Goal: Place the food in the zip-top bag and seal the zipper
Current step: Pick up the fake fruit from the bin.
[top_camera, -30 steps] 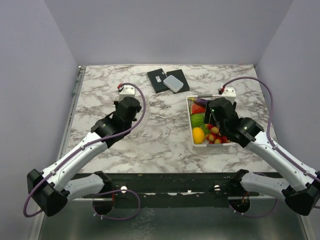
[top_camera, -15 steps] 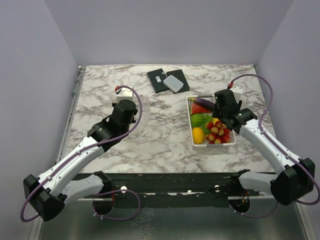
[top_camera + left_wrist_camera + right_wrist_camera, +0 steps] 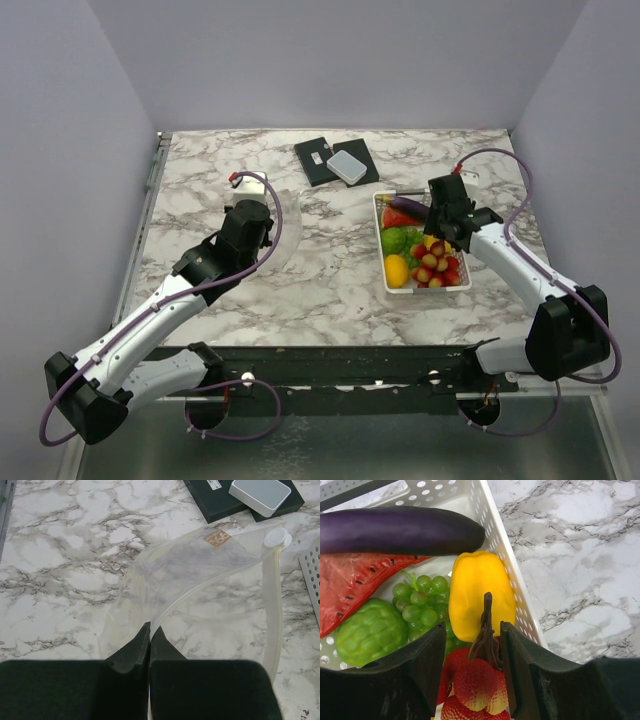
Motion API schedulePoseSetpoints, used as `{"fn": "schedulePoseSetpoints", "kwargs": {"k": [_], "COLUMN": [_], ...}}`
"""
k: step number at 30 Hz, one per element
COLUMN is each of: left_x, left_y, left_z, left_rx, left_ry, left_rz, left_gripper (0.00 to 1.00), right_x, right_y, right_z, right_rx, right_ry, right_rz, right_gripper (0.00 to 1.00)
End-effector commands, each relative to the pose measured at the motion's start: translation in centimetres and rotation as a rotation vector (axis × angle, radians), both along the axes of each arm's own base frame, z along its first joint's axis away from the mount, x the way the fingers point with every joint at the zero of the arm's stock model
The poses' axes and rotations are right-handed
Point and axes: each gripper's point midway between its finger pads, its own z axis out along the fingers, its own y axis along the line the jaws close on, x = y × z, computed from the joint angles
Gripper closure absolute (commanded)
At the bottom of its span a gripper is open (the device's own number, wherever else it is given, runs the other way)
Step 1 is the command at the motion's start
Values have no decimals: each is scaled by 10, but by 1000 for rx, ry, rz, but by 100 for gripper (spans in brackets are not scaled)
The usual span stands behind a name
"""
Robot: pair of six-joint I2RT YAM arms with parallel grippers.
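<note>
The clear zip-top bag (image 3: 210,585) hangs above the marble table, faint in the top view (image 3: 283,228). My left gripper (image 3: 149,629) is shut on its edge, where the thin zipper strip (image 3: 200,592) curves away to the right. The food lies in a white basket (image 3: 425,290): purple eggplant (image 3: 395,530), watermelon slice (image 3: 355,585), green grapes (image 3: 422,602), a yellow fruit (image 3: 480,587) and red strawberries (image 3: 477,685). My right gripper (image 3: 472,627) is open over the basket, its jaws either side of the strawberries' brown stem (image 3: 486,630).
A bumpy green fruit (image 3: 370,635) also lies in the basket. Two flat black items with a pale grey box (image 3: 347,166) on them sit at the back of the table, just beyond the bag (image 3: 260,492). The basket's wall (image 3: 312,575) is right of the bag.
My right arm has come down lower over the basket, and its gripper now sits over the strawberries. My left gripper has barely moved.
</note>
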Motion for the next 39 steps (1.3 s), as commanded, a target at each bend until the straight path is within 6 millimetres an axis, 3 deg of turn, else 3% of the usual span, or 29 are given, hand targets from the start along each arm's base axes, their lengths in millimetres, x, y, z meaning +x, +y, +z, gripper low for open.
{"fn": "schedulePoseSetpoints", "kwargs": {"k": [1, 18, 24, 27, 39], "left_x": [-1, 0, 0, -1, -1], "left_y": [-2, -4, -1, -1, 0], "left_z": [3, -1, 0, 1, 2], "left_rx": [-16, -11, -10, -13, -14], "left_ry": [-13, -2, -10, -14, -19], "left_rz": [-19, -23, -12, -9, -8], "left_gripper": [100, 100, 100, 100, 100], "right_x": [9, 18, 16, 16, 19], "right_y": [-1, -11, -13, -14, -4], "right_z": [-5, -27, -27, -21, 49], "right_rx": [6, -23, -30, -32, 41], "right_ry": [0, 51, 49, 39, -147], "right_rz": [7, 0, -3, -1, 60], "right_gripper": [48, 65, 85, 99, 99]}}
